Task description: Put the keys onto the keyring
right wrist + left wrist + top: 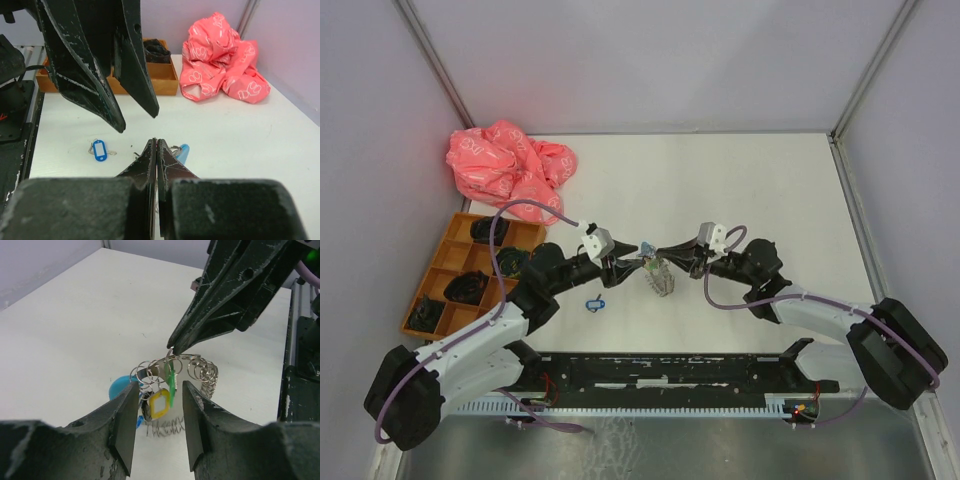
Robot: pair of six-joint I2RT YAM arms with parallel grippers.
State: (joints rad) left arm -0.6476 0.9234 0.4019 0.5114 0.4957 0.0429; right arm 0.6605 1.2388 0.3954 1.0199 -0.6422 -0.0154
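1. Progress looks partial. A yellow-tagged key [160, 404] and a green-tagged key [171, 380] hang among the wire loops of the keyring [200, 371], so I judge those two to be on.
2. One blue-tagged key [100, 150] lies flat on the surface [740, 190]. In the top view it is at about 8 o'clock from the keyring and apart from it. It has yet to be threaded.
3. The right end effector [172, 346] has its tips pressed together, pinching a thin loop at the top of the keyring. The bundle dangles at 6 o'clock below those tips, and its lowest coils hang well above the surface.
4. The left end effector [160, 390] is spread, with nothing between its pads. In its wrist view the keyring sits just ahead at 12 o'clock, and the yellow tag shows through the gap.
5. The keyring's light-blue section [121, 387] sits at 9 o'clock of the tags, up in the air near the gripper tips.
6. An orange tray [438, 262], at 9 o'clock from the arms, holds dark items. I cannot tell whether any of them are keys.
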